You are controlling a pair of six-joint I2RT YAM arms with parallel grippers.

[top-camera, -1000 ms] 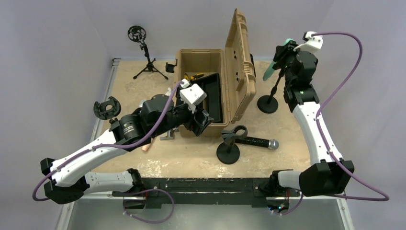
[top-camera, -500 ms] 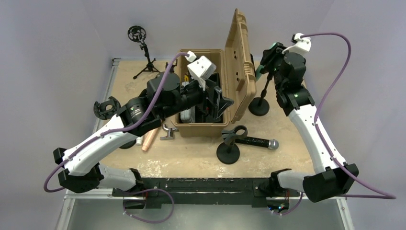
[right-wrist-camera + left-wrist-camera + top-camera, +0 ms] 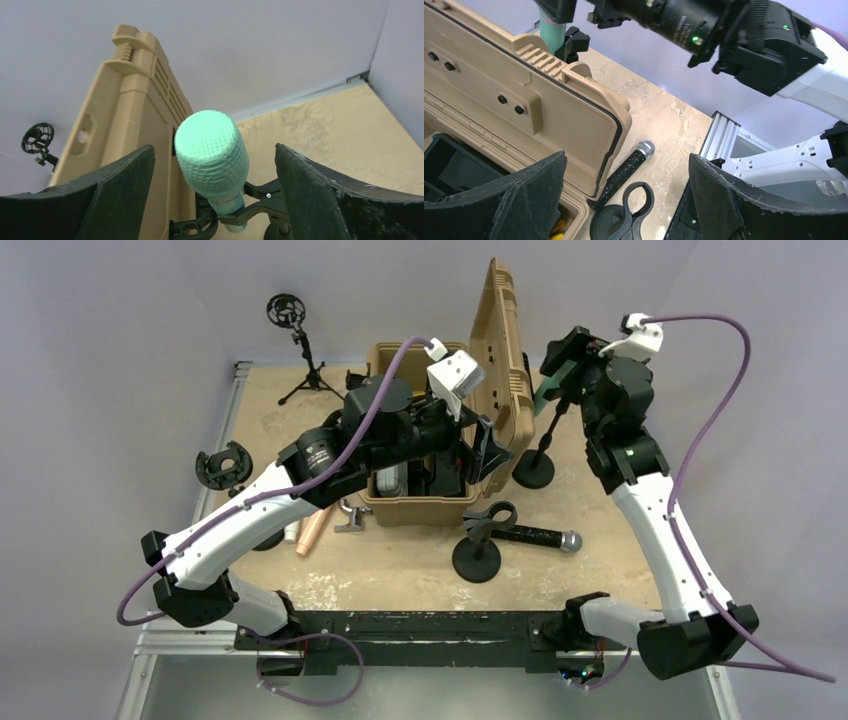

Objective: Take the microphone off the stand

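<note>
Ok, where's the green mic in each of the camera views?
Top external: the green mic is upper right, just right of the raised case lid.
Left wrist: at the top left edge, only its handle shows, behind the lid.
Right wrist: dead centre, head towards the camera, with the lid to its left.
Shared landmark: the tan case lid.

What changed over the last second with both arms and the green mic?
The right gripper opened, releasing the green microphone, still clipped in its stand; the stand slid left toward the case. The left gripper, open, moved from the case's front across it toward the lid. The black microphone and empty stand stayed put.
</note>
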